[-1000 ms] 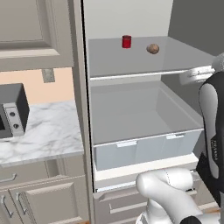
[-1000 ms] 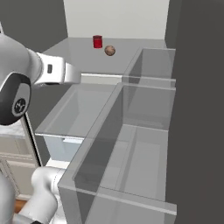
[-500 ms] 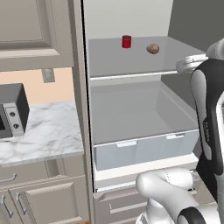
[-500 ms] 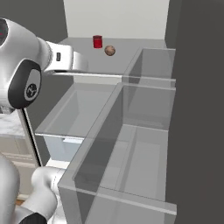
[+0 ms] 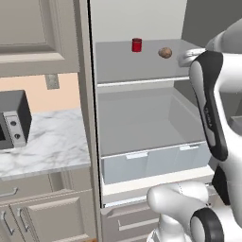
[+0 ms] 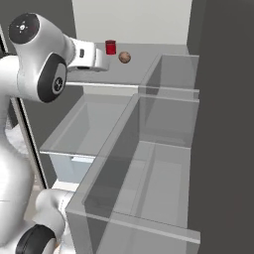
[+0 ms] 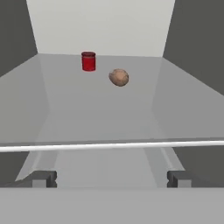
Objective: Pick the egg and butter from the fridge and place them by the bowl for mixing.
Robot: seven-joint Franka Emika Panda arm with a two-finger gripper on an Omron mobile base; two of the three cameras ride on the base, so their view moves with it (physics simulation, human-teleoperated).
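The grey fridge (image 5: 90, 108) stands open. A small tan-brown egg (image 5: 165, 52) (image 6: 124, 57) (image 7: 118, 77) lies on its upper shelf (image 5: 127, 68), toward the right and about halfway back. My gripper (image 7: 111, 179) is open and empty. It sits level with the shelf's front edge and points straight at the egg, still well short of it. Its two dark fingertips (image 7: 41, 178) stand wide apart in the hand view. In the right base view the hand (image 6: 94, 57) is just left of the egg. The butter and the bowl are out of view.
A red can (image 5: 137, 45) (image 7: 88, 61) stands behind and left of the egg. A translucent bluish drawer (image 5: 156, 160) sits below the shelf. Clear door bins (image 6: 163, 149) fill the right side. A marble counter (image 5: 52, 137) with a microwave (image 5: 12, 120) lies left of the fridge.
The arm has swung up and the hand has moved in toward the upper shelf's front edge, closer to the egg. The jaws have stayed open.
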